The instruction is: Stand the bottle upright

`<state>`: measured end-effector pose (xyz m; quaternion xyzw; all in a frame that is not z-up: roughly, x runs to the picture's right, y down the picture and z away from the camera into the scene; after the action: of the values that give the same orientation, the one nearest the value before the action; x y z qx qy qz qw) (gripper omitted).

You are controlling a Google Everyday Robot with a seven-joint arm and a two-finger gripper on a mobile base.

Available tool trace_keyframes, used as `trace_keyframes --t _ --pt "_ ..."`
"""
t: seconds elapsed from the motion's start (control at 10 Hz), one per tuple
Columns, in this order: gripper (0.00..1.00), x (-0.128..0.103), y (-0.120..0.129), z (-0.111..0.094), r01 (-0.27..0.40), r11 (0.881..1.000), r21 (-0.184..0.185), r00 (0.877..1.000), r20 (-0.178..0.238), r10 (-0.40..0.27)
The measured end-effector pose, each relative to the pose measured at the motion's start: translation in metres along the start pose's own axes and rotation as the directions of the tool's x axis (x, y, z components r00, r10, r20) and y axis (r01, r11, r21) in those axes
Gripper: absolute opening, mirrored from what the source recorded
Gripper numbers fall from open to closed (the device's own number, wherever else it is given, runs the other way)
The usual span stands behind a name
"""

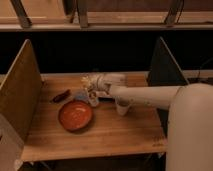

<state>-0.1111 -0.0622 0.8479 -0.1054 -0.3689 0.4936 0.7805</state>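
Small pale bottle (pixel 93 99) on the wooden counter (pixel 100 134), toward the back and near the middle. Looks roughly upright, though cannot tell for sure, with its top partly hidden beneath the tool. Just beside the far right rim of the red bowl (pixel 75 115); touching or slightly apart, cannot tell which.

Directly above the bottle, the tool (pixel 90 83), pale and bulky, hanging low over the bottle's top. Shut; cannot tell whether holding anything thin.

Just left of the bottle in the view, a flat blue object (pixel 80 94), close behind the bowl's rim. Farther left, a dark red elongated thing (pixel 61 96), lying flat on the counter near the left wooden side panel (pixel 20 87).

To the right of the bottle, a small white cup (pixel 122 107), upright, tucked just under the white arm (pixel 145 95). Reaches in from the right, low across the counter, and ends in the tool.

At the right edge, the rounded white body of the robot (pixel 192 127), in front of the counter's near right corner. Behind it, a dark side panel (pixel 162 62) along the counter's right side. Beyond the counter, a dark recess under a wooden shelf (pixel 120 20).
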Motion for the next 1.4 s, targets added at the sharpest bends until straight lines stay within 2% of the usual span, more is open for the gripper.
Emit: trace_keyframes --t 0.4,0.8,1.2,1.4 --pt "0.00 -0.007 -0.003 -0.006 0.049 0.999 0.000 0.998 0.047 -0.049" --pt "0.00 -0.001 0.004 -0.005 0.013 1.000 -0.024 0.996 0.084 -0.011" --pt "0.00 0.003 0.028 0.010 0.010 0.996 -0.089 0.997 0.074 -0.003" --pt "0.00 0.003 0.031 0.010 0.026 0.995 -0.099 0.998 0.068 -0.019"
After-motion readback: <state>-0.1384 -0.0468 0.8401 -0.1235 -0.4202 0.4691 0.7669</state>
